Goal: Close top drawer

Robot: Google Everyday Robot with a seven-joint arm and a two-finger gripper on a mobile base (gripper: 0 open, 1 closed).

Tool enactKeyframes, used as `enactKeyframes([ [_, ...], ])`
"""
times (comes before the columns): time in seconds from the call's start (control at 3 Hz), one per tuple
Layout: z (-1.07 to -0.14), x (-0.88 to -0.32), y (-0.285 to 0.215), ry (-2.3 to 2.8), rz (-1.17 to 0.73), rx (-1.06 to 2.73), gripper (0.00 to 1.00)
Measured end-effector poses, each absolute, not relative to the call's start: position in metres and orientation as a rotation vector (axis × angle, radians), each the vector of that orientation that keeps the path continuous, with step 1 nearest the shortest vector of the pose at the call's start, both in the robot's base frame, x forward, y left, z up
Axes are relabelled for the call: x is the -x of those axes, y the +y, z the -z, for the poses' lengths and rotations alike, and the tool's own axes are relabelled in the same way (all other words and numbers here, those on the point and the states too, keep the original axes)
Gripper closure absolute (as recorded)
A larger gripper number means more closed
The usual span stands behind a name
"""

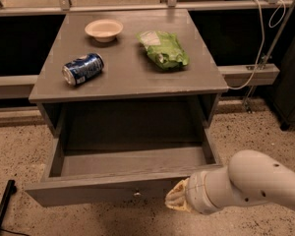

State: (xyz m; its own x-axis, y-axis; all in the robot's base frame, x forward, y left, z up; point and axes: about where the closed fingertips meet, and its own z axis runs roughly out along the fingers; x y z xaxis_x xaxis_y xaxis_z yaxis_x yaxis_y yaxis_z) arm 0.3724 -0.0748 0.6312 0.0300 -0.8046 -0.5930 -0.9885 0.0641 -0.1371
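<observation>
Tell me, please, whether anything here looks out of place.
The blue metal soda can lies on its side on the grey tabletop, and the wide grey wooden top drawer stands pulled out. The cream gripper sits at its front's right end.

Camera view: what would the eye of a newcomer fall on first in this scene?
First, the wide grey wooden top drawer, pulled far out of the grey cabinet. Next, the tan end effector of the white robot arm, lower right, close by the drawer's front. On the cabinet top lie a blue drink can on its side, a cream bowl and a green snack bag.
</observation>
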Motion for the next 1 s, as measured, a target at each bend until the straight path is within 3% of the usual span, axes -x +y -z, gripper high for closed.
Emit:
enactKeyframes([
  [1.0, -0.601, -0.423, -0.083, 1.902, -0.406, 1.51, 1.0],
])
